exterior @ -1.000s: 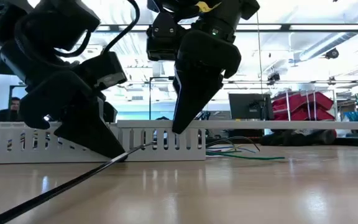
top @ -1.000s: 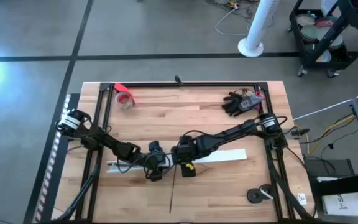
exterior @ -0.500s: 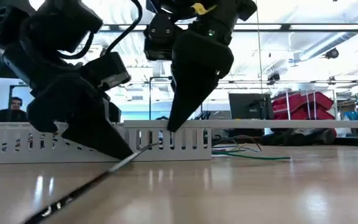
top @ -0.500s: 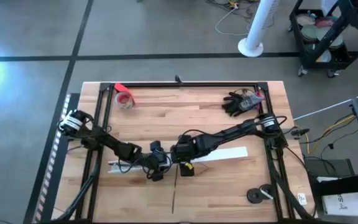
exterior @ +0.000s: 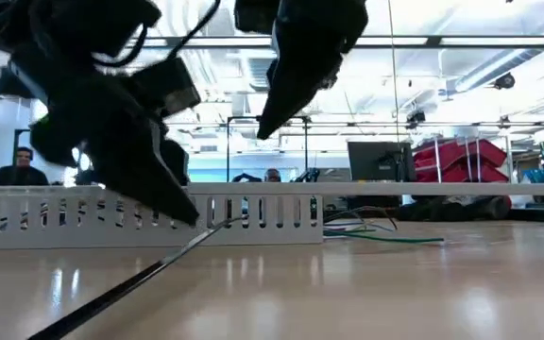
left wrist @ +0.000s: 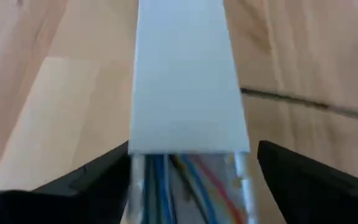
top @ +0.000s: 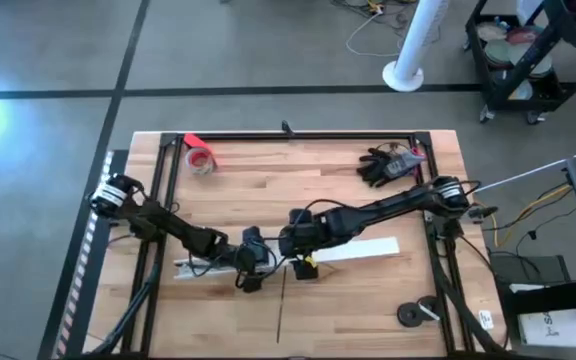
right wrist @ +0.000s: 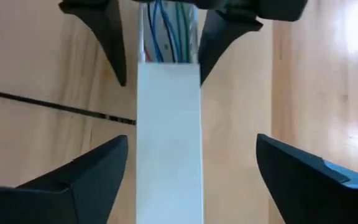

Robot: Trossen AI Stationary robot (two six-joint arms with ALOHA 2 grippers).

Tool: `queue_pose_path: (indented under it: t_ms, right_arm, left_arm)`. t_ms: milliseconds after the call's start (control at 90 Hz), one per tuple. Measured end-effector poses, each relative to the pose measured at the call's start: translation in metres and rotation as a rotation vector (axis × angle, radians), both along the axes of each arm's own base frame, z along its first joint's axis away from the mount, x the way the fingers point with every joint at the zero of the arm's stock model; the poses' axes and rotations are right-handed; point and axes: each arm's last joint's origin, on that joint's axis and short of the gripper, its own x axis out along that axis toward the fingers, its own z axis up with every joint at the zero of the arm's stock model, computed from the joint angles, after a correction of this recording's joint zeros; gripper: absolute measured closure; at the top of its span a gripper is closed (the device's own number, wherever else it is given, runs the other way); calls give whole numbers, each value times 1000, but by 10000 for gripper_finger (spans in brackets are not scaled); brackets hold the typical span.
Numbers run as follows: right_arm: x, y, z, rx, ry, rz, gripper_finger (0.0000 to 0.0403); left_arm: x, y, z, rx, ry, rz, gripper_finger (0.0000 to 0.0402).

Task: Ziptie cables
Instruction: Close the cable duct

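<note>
Near the middle of the wooden table [top: 298,190], the cables [left wrist: 173,180] lay inside an open stretch of the long white slotted strip [top: 353,250], blue, green and reddish strands showing where its flat white cover [left wrist: 185,74] ended. Both wrist views showed each gripper with fingers spread apart on either side of the strip, not closed on anything: the left gripper [top: 250,268] stood over the uncovered end, the right gripper [top: 293,245] just beside it over the covered part, raised off the table in the low view. A thin black zip tie [exterior: 130,283] lay slanting across the boards in front of the strip. More loose cable ends trailed onto the table past the strip's end in the low view. Farther back sat a red tape roll [top: 201,160] and a dark glove [top: 380,165]. Beyond the table, a bright room with a monitor [exterior: 378,161], red bins [exterior: 466,156] and a seated person [exterior: 17,168] was visible. The planks looked smooth and glossy.
</note>
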Motion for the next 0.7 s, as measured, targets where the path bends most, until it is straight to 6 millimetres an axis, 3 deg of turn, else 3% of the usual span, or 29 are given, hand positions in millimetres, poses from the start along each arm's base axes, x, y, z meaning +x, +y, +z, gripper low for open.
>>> queue_pose_path:
  t_ms: [267,700]
  right_arm:
    - [-4,8,1,-3,5,8,80]
    - [-6,11,-23,9,-48,3,89]
  left_arm:
    - [-16,0,11,0,120,31,77]
    - [-26,-17,-29,17,108,101,94]
